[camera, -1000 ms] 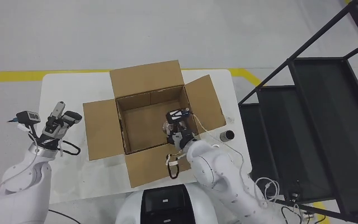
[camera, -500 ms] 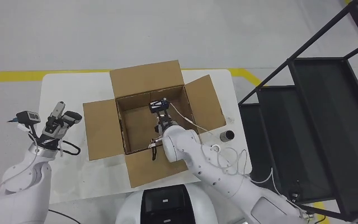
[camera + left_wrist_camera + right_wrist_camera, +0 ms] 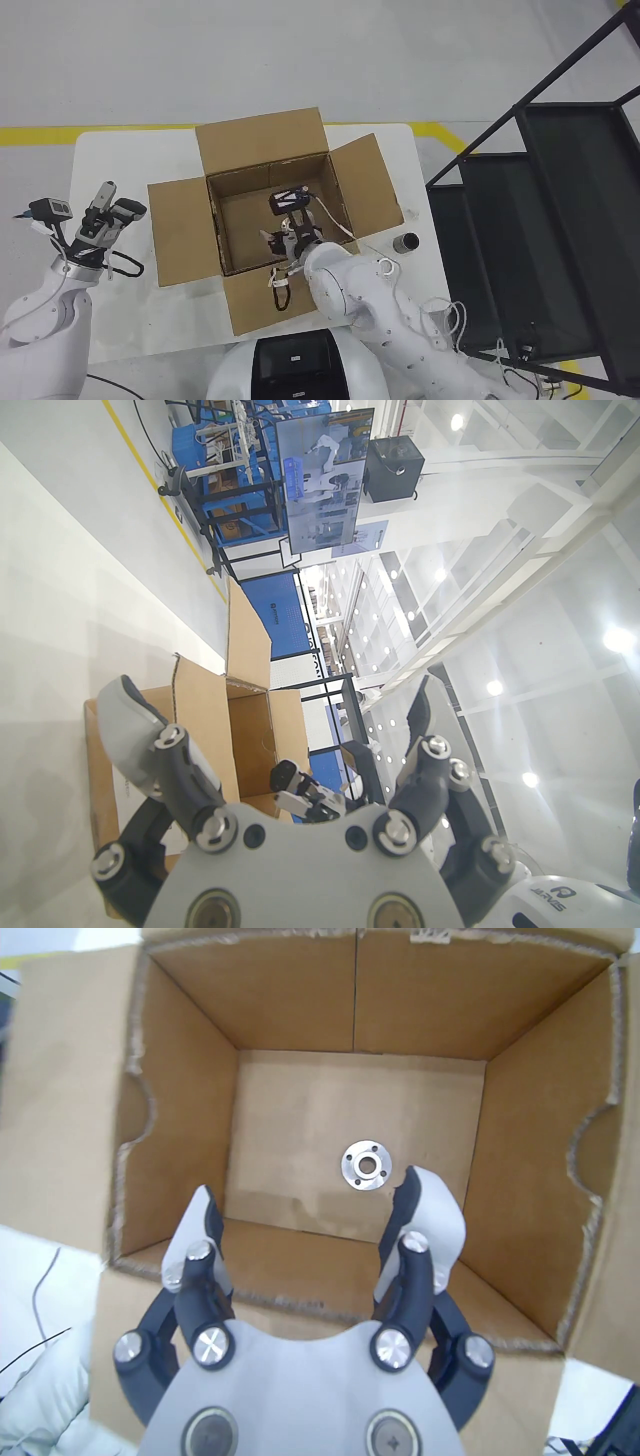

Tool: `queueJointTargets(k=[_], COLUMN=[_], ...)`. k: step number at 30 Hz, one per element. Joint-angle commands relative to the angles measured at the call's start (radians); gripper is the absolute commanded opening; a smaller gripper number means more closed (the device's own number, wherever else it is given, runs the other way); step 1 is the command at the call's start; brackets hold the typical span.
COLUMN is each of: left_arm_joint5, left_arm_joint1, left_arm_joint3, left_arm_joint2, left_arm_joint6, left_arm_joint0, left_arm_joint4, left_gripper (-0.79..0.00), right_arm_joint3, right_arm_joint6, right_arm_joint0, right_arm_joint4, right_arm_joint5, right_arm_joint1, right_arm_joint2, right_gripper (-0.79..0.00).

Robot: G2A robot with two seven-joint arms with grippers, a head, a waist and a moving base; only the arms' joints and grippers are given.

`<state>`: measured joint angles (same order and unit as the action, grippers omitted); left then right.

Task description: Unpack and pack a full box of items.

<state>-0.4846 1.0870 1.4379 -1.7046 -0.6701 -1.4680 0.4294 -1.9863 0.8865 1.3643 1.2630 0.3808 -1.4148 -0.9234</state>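
An open cardboard box (image 3: 230,150) stands in the middle of the white table (image 3: 110,150), all flaps folded outward. On its floor lies one round metal flange (image 3: 366,1164) with a centre hole. My right gripper (image 3: 306,1183) hangs open above the box's near side, pointing down inside, apart from the flange; from above my right gripper (image 3: 283,232) is over the box's middle. My left gripper (image 3: 272,695) stands open and empty, over the table's left part, facing the box (image 3: 250,720). From above, the left gripper (image 3: 115,200) sits left of the left flap.
A small metal cylinder (image 3: 406,243) stands on the table right of the box's right flap. A black metal stair frame (image 3: 540,230) rises beyond the table's right side. White cables trail from the right arm over the near flap (image 3: 255,295).
My right gripper has swung left from the box's right side to over its middle, and has opened. The left arm has not moved.
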Motion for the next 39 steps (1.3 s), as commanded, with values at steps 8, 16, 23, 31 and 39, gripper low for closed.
queueJointTargets(k=[8, 16, 23, 31, 39], left_arm_joint5=[0.000, 0.000, 0.000, 0.000, 0.000], left_arm_joint1=[0.000, 0.000, 0.000, 0.000, 0.000], left_arm_joint3=[0.000, 0.000, 0.000, 0.000, 0.000], left_arm_joint2=[0.000, 0.000, 0.000, 0.000, 0.000], left_arm_joint6=[0.000, 0.000, 0.000, 0.000, 0.000], left_arm_joint0=[0.000, 0.000, 0.000, 0.000, 0.000], left_arm_joint4=[0.000, 0.000, 0.000, 0.000, 0.000], left_gripper=[0.000, 0.000, 0.000, 0.000, 0.000], right_arm_joint3=[-0.364, -0.353, -0.242, -0.052, 0.109], right_arm_joint6=[-0.101, -0.242, -0.289, -0.252, -0.225], right_arm_joint0=[0.442, 0.683, 0.757, 0.653, 0.506], right_arm_joint4=[-0.164, -0.290, -0.321, -0.246, -0.172], right_arm_joint5=[-0.312, -0.445, -0.465, -0.401, -0.303], right_arm_joint1=[0.072, 0.096, 0.104, 0.107, 0.102], right_arm_joint2=[-0.373, -0.637, -0.737, -0.683, -0.582], right_gripper=[0.000, 0.000, 0.000, -0.160, -0.142])
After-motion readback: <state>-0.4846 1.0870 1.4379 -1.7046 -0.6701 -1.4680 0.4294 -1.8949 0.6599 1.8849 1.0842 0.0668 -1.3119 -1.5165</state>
